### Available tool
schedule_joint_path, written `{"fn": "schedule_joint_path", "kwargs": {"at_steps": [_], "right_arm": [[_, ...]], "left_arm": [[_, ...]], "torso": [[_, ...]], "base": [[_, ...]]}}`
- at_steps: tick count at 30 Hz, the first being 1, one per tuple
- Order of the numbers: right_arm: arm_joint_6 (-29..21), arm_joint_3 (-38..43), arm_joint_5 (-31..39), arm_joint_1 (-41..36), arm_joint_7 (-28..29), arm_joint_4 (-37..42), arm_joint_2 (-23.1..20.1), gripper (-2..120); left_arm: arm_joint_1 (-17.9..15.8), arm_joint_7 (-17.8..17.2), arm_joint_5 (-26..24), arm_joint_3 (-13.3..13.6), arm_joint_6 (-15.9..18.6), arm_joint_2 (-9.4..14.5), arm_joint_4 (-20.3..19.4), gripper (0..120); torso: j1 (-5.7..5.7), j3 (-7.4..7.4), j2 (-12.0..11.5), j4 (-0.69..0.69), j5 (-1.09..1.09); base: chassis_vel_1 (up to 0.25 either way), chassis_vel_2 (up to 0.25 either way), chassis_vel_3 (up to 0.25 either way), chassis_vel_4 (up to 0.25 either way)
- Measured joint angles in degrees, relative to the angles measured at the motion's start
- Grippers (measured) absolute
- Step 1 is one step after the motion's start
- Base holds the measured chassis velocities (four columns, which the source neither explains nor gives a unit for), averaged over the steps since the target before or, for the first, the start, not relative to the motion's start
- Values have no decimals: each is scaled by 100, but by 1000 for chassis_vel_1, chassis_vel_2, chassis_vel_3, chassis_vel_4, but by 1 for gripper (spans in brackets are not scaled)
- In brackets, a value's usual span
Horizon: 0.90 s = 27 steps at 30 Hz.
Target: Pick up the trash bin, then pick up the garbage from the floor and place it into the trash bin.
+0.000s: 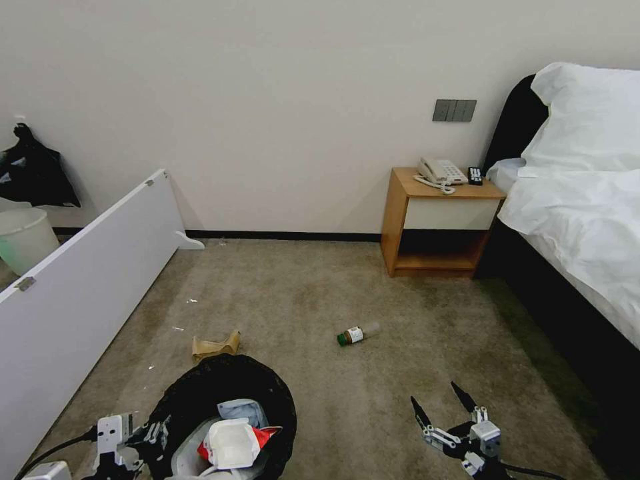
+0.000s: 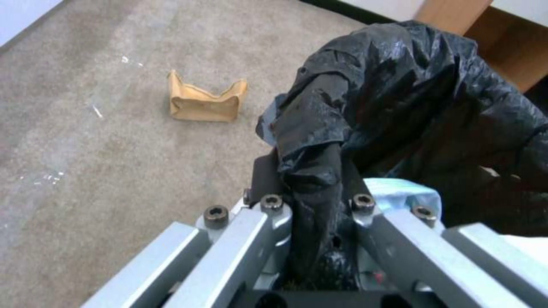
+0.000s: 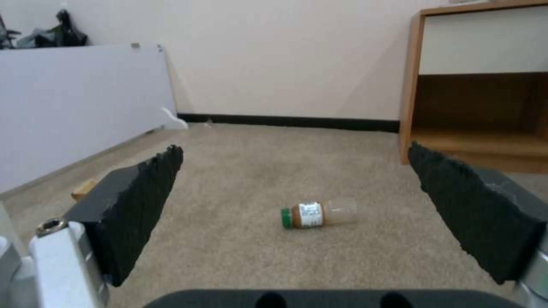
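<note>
Beige carpet [image 1: 400, 373] carries a bottle [image 1: 357, 333] near the nightstand [image 1: 437, 227].

Lighting: even, soft indoor light, no glare; faint shadow under the nightstand [image 1: 437, 230]; head view bowed at edges; wrist views soft, near gripper parts blurred.

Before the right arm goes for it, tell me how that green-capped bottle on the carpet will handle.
The bottle lies on its side and looks round, so a nudge may roll it. It appears small and mostly empty, so probably light. The open right end effector frames it, still short of it.
</note>
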Motion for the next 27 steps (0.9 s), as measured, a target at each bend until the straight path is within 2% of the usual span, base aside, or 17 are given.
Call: {"fn": "schedule_joint_path", "kwargs": {"at_steps": [21, 27], "right_arm": [[63, 41, -28, 72, -26, -77, 52, 100], [-14, -43, -53, 15, 240, -18, 44, 100]], "left_arm": [[-91, -22, -9, 95, 48, -3, -9, 4], [-96, -22, -19, 122, 55, 21, -8, 4]], "torso": [[0, 0, 0, 0, 0], [0, 0, 0, 0, 0]], "base": [[0, 0, 0, 0], [0, 0, 0, 0]]}}
